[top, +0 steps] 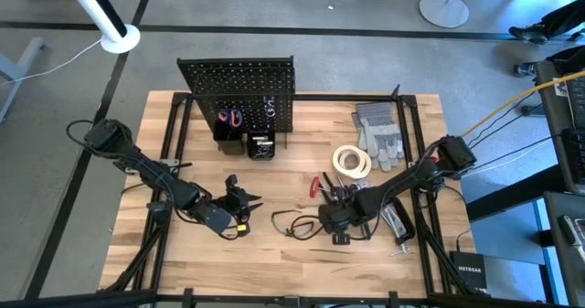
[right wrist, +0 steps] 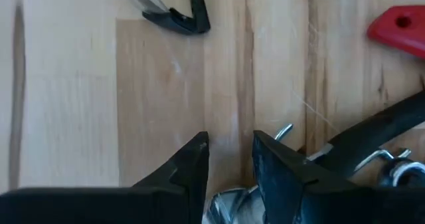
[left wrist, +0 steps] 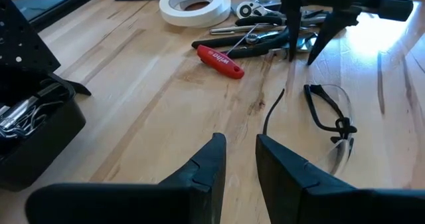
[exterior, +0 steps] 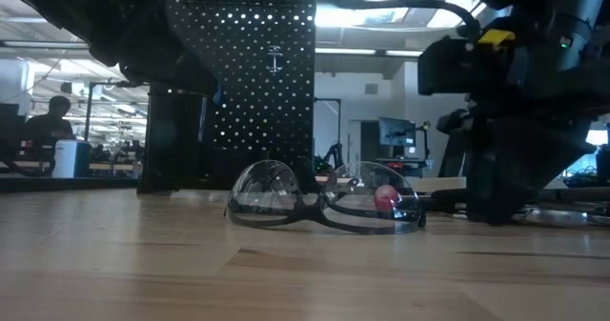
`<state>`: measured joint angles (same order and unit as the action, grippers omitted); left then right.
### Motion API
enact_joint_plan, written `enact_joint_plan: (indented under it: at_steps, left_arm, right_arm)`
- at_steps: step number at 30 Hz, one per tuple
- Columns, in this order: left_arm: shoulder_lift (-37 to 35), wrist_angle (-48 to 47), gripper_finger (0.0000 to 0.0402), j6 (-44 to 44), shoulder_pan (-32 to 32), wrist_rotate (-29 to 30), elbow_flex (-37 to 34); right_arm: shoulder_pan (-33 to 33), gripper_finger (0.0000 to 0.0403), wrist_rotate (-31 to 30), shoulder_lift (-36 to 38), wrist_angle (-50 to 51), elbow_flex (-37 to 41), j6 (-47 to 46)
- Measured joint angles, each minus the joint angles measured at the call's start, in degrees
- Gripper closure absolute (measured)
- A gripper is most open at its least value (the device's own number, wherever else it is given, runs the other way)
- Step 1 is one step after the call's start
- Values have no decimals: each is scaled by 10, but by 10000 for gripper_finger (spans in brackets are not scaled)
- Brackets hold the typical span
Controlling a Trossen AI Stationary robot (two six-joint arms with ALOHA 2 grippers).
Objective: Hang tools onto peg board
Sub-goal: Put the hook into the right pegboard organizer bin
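Both my hands empty, part open. Right hand hovers over tool pile; safety glasses ahead of left hand. Peg board beyond; hanging mostly undone.

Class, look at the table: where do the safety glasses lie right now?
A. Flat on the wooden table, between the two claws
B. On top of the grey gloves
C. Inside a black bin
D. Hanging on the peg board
A: the safety glasses rest on the bare table, free of the left claw and right claw, away from the peg board.
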<state>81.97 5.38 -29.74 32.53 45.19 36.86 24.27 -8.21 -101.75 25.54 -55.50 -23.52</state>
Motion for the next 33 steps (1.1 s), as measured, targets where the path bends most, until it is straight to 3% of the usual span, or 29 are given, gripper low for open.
enact_joint_plan:
  at_steps: [8, 24, 28, 33]
  left_arm:
    - [0, 0, 329, 1, 0, 0, 0]
    - [0, 0, 329, 1, 0, 0, 0]
    - [0, 0, 329, 1, 0, 0, 0]
    - [0, 0, 329, -2, 0, 0, 0]
  right_arm:
    - [-14, 285, 2, 4, 61, -27, -5]
    - [-45, 286, 44, 5, 40, 7, -18]
    - [-45, 306, 36, 5, 34, 8, -15]
    - [-44, 360, 37, 4, 25, 8, -2]
